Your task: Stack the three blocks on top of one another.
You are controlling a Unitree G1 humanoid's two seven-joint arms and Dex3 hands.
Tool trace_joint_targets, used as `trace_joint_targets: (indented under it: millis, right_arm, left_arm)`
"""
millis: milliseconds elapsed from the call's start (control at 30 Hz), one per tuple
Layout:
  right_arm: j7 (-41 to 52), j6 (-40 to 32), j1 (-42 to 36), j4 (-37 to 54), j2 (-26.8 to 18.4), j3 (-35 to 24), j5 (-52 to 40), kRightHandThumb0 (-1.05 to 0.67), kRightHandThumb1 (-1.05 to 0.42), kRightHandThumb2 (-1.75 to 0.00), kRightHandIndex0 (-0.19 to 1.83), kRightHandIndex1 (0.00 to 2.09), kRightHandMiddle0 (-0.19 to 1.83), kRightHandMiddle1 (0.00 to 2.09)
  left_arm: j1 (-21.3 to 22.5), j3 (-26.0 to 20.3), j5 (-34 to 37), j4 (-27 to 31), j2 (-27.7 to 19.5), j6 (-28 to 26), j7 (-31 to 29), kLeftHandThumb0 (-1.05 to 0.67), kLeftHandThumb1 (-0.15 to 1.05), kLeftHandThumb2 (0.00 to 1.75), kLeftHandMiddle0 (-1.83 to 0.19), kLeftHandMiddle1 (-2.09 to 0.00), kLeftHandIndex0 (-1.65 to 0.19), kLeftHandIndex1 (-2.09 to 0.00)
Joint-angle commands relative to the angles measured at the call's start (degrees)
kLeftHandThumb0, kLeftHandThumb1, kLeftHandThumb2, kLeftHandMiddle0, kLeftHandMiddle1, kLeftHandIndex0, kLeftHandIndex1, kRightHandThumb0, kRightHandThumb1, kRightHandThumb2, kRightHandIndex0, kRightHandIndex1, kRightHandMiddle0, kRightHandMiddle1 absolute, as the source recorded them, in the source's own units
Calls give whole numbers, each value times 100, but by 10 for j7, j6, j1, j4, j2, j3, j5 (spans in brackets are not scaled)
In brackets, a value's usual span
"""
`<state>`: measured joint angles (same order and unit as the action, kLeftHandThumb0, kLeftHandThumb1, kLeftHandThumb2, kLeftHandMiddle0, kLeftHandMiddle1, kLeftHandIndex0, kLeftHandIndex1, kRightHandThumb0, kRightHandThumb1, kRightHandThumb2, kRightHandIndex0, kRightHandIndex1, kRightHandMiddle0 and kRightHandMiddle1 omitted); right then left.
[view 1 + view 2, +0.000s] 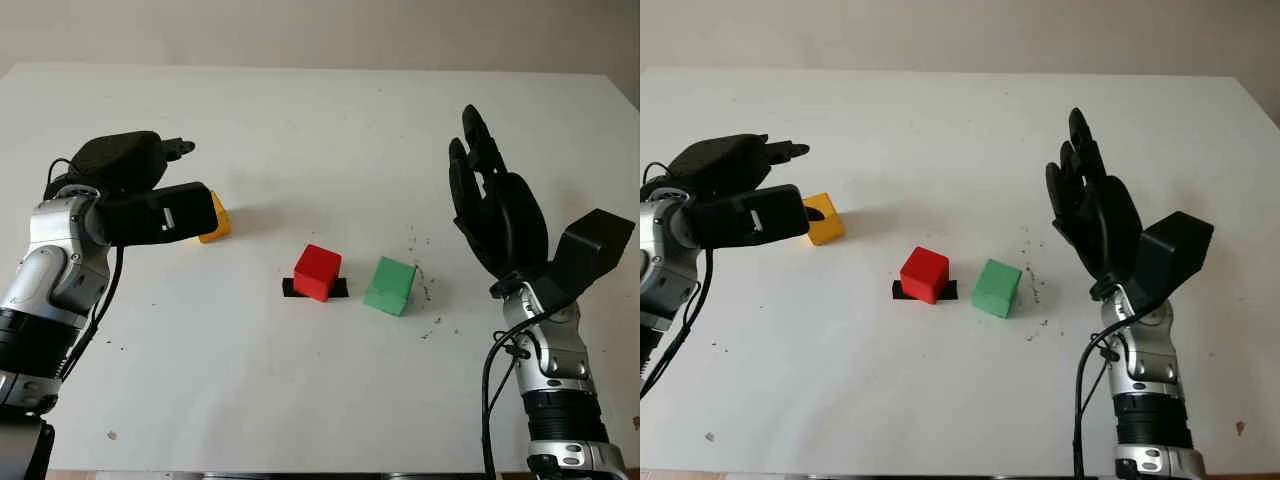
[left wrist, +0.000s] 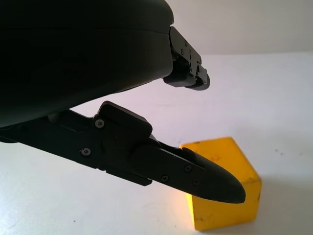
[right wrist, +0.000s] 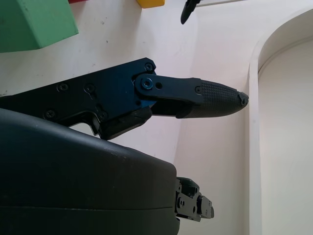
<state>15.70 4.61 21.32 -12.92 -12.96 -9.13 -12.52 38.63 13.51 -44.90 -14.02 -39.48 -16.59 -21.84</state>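
**Three blocks loose, none stacked yet**

Three blocks sit apart on the white table (image 1: 330,120), all single-level, so stacking has not begun.

Far left, about 9 o'clock from the table centre: left hand (image 1: 150,200) hovers right by the yellow block (image 1: 822,218), partly covering it from the head camera. In the wrist view one finger (image 2: 195,176) crosses in front of the block's near top edge, with another fingertip above and a gap between them. No clear contact, nothing pinched; the hand is empty and uncurled, poised over the block.

Centre: red block (image 1: 318,272) sits on a small black marker (image 1: 290,288), probably the stack base. Just beside it at 3 o'clock, not touching, is the green block (image 1: 391,285), turned slightly askew. Dark specks dot the table near the green block.

Right, about 3 o'clock: right hand (image 1: 495,205) is raised, fingers extended upward, holding nothing, well clear of the blocks.

Handling guess: blocks look like light, rigid cubes with flat matte faces, not fragile, likely fair grip. Best hold is two opposite side faces, mid-height, top and bottom left free for seating. Yellow is angled to the table edge, so the fingers must match its faces or it will twist out.
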Motion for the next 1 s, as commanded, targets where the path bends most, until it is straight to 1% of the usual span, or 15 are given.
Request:
trace_joint_targets:
  millis: [0, 133, 233, 333, 433, 500, 533, 567, 600, 667, 733, 800, 833, 900, 967]
  right_arm:
    - [-7, 7, -5, 17, 3, -4, 1, -74, -105, -57, -19, 0, -19, 0]
    - [-14, -2, -6, 24, 9, -9, -9, -73, -105, -56, -19, 0, -19, 0]
    - [-16, -9, -6, 27, 8, -13, -15, -71, -105, -55, -19, 0, -19, 0]
    - [-13, -11, -6, 27, 9, -17, -22, -70, -105, -54, -19, 0, -19, 0]
    - [-16, -11, -8, 30, 8, -19, -20, -70, -105, -54, -19, 0, -19, 0]
    - [-16, -12, -8, 30, 8, -20, -20, -69, -105, -53, -19, 0, -19, 0]
    - [-14, -11, -8, 30, 7, -20, -21, -69, -105, -52, -19, 0, -19, 1]
    - [-12, -10, -8, 29, 7, -21, -22, -69, -105, -52, -19, 0, -19, 1]
    - [-12, -10, -8, 28, 7, -22, -22, -69, -105, -52, -19, 0, -19, 0]
    - [-9, -11, -7, 27, 7, -24, -24, -69, -105, -52, -19, 0, -19, 1]
    - [-9, -9, -7, 27, 7, -24, -23, -69, -105, -51, -19, 0, -19, 1]
    - [-7, -8, -6, 25, 6, -24, -22, -69, -105, -52, -19, 0, -19, 1]
    - [-7, -9, -6, 25, 6, -25, -23, -69, -105, -52, -19, 0, -19, 0]
    - [-7, -11, -6, 25, 6, -26, -24, -70, -105, -51, -19, 0, -19, 1]
    - [-8, -14, -6, 26, 6, -26, -23, -70, -105, -50, -19, 0, -19, 1]
  left_arm:
    - [18, 11, -6, -7, 5, -6, -9, -87, 103, 7, 0, -3, -22, -4]
    - [15, 24, -13, -7, 9, -17, -17, -85, 100, 5, 0, -4, -28, -7]
    - [4, 34, -24, -2, 6, -7, -8, -85, 100, 5, -3, -6, -37, -12]
    - [-4, 41, -30, -1, 3, 6, -1, -84, 100, 6, -5, -7, -42, -15]
    - [-15, 45, -36, 1, 6, 16, 13, -82, 101, 5, -11, -8, -49, -19]
    - [-19, 45, -35, 2, 10, 18, 19, -78, 99, 5, -18, -10, -58, -25]
    - [-21, 44, -34, 1, 12, 17, 20, -77, 99, 5, -21, -9, -60, -30]
    - [-22, 43, -32, 0, 14, 17, 22, -75, 97, 5, -26, -7, -58, -47]
    - [-22, 43, -31, -1, 16, 15, 22, -73, 96, 5, -33, -7, -50, -75]
    - [-23, 44, -32, -4, 19, 14, 24, -70, 95, 5, -41, -7, -42, -106]
    - [-24, 43, -31, -5, 20, 15, 27, -66, 94, 5, -48, -8, -36, -128]
    - [-24, 43, -30, -5, 21, 14, 29, -58, 93, 5, -53, -9, -36, -143]
    - [-24, 44, -30, -8, 21, 14, 31, -54, 93, 5, -54, -10, -37, -146]
    - [-25, 44, -31, -11, 21, 16, 34, -45, 97, 6, -57, -11, -38, -143]
    - [-23, 45, -31, -15, 21, 15, 32, -39, 100, 7, -56, -10, -35, -137]
